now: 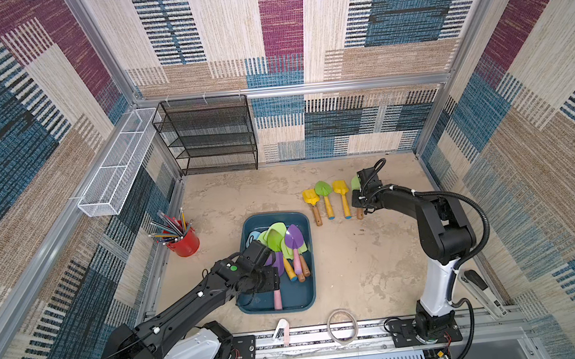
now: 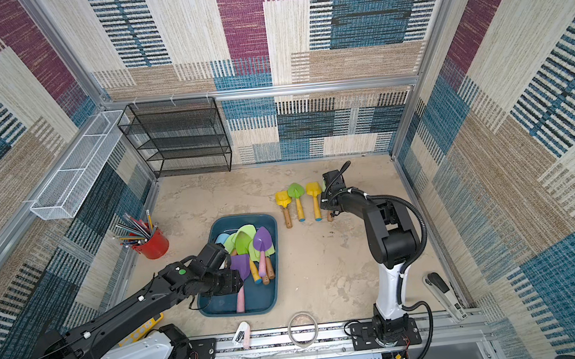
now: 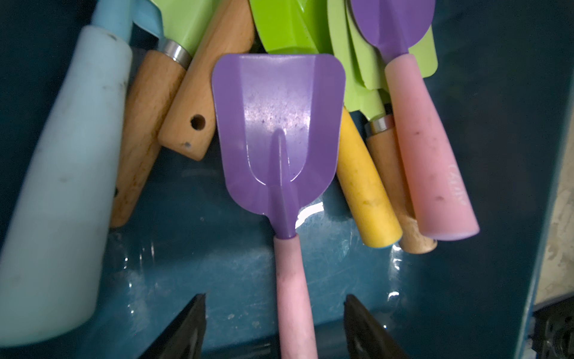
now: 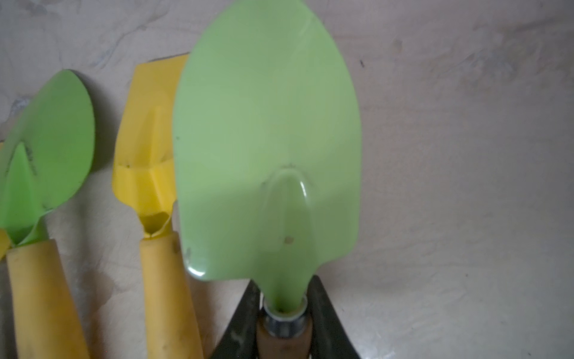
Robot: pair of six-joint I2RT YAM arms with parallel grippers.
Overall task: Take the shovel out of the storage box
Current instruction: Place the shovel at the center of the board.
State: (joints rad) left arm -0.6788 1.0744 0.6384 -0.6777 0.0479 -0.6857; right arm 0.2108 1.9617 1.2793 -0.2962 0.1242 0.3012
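Beige floor point(image 1: 354, 269), pencil cup point(image 1: 184, 243) near storage box point(image 1: 298, 297)

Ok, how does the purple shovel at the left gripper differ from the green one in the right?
The purple shovel has a squared blade and pink handle; the pale green shovel a pointed blade and wooden handle. Purple lies in the storage box; green is outside it. The left gripper is open astride the purple handle; the right gripper is shut on the green one's. Both are hand shovels.
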